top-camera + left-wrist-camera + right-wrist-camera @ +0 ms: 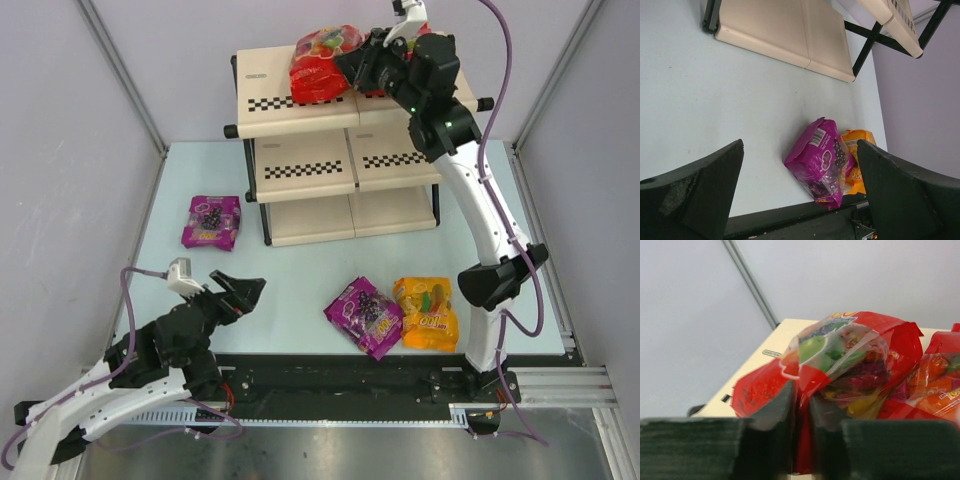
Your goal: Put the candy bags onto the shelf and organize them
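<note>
Pale desk (290, 280) fills the floor of a booth with lilac-grey walls (70, 150). Nearest, the left hand (238, 291) hangs low over the front-left of the desk, its fingers spread as wide as they go and nothing between them; the left wrist view shows two bags on the desk beyond its fingertips (720, 170).

Front and centre lies a purple bag (364, 316), with the orange-yellow bag (426, 315) touching its right side. A second purple bag (211, 221) lies flat farther back on the left, near the shelf (300, 170) but apart from it.

At the back, the right hand (362, 66) reaches over the shelf's top tier, pinched tight on the edge of a red bag (322, 72). The right wrist view shows that bag (850, 355) upright above the cream panel, a second red bag (940, 375) just beside it. Whether the gripped bag rests on the panel is unclear.
</note>
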Controlling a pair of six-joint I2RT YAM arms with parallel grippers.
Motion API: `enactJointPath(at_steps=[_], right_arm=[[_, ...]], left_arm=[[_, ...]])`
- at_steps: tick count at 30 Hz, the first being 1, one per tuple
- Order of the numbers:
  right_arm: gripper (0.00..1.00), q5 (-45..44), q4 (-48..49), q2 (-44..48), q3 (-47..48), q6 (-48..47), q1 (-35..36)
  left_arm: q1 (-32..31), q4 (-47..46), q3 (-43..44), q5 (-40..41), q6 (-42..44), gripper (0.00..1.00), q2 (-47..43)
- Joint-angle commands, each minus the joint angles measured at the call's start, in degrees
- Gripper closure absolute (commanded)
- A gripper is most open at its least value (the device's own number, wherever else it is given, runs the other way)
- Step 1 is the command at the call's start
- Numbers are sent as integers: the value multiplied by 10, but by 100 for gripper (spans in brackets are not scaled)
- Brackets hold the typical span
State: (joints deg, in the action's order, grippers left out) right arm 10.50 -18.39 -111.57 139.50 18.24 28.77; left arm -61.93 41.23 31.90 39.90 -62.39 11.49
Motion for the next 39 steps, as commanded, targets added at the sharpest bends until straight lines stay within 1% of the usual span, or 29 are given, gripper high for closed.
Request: enactJointPath(at_steps=[1, 4, 6, 7, 9, 10, 12, 13, 14, 15, 16, 17, 18, 19, 20, 21, 22, 23, 24, 25, 26, 27, 28, 29, 30, 32, 34, 37, 39], right_arm=[[60, 83, 39, 34, 31, 23, -26], [39, 105, 21, 36, 45, 24, -34], [31, 108, 24, 44, 42, 25, -37], [26, 108, 25, 49, 42, 28, -40], [25, 105, 32, 65, 40, 30, -48], [24, 102, 35, 71, 39, 35, -50], [24, 96, 48, 85, 38, 40, -64], [24, 91, 50, 88, 38, 42, -69], [24, 84, 56, 91, 39, 37, -72], [25, 59, 56, 91, 40, 30, -74], [26, 42, 55, 91, 42, 23, -76], [27, 28, 55, 89, 44, 10, -77], [28, 2, 56, 84, 43, 2, -78], [32, -12, 55, 80, 44, -8, -78], [37, -25, 52, 75, 46, -26, -79], [41, -49, 49, 58, 52, -36, -79], [49, -58, 39, 50, 57, -46, -78], [54, -71, 35, 37, 72, -64, -78], [59, -75, 31, 28, 78, -72, -79], [65, -79, 27, 9, 84, -80, -78], [66, -87, 25, 1, 89, -88, -79], [69, -90, 24, -6, 100, -100, -78], [70, -91, 27, -17, 103, -106, -78], [70, -94, 33, -21, 101, -110, -77], [70, -95, 40, -25, 101, -119, -77], [71, -96, 54, -39, 107, -127, -76], [72, -101, 57, -59, 127, -138, -73], [75, -105, 52, -71, 137, -159, -71], [76, -130, 43, -69, 128, -170, -66]], left_arm=[[-3, -15, 6, -6, 24, 0, 9], [-3, -26, 32, -7, 45, 0, 27], [-3, -38, 57, -8, 65, 0, 49], [-3, -41, 87, -8, 88, 0, 58], [-3, -60, 125, -13, 121, 0, 94], [-3, -69, 166, -14, 162, 0, 107], [-3, -102, 211, -22, 213, 0, 154], [-3, -113, 259, -24, 263, 0, 174], [-2, -121, 283, -25, 289, 0, 193], [-3, -141, 307, -26, 338, 0, 234], [-3, -149, 354, -22, 363, 0, 252], [-3, -171, 377, -18, 388, 0, 271], [-3, -188, 397, -8, 444, 0, 293], [-2, -206, 432, -1, 474, 0, 325], [-2, -249, 447, 5, 505, 3, 345], [1, -273, 462, 11, 565, 4, 362], [5, -294, 495, 7, 595, 7, 402], [12, -320, 516, -1, 620, 14, 424], [23, -324, 539, -10, 653, 18, 446], [60, -325, 589, -57, 656, 20, 472], [87, -312, 616, -91, 651, 27, 515], [141, -307, 663, -124, 632, 29, 541], [160, -305, 685, -175, 627, 30, 562], [178, -306, 706, -190, 629, 30, 605], [201, -306, 745, -203, 634, 29, 624], [222, -304, 786, -240, 636, 26, 680], [250, -297, 846, -276, 632, 23, 717], [272, -274, 930, -297, 633, 22, 786], [282, -255, 981, -314, 631, 22, 828]])
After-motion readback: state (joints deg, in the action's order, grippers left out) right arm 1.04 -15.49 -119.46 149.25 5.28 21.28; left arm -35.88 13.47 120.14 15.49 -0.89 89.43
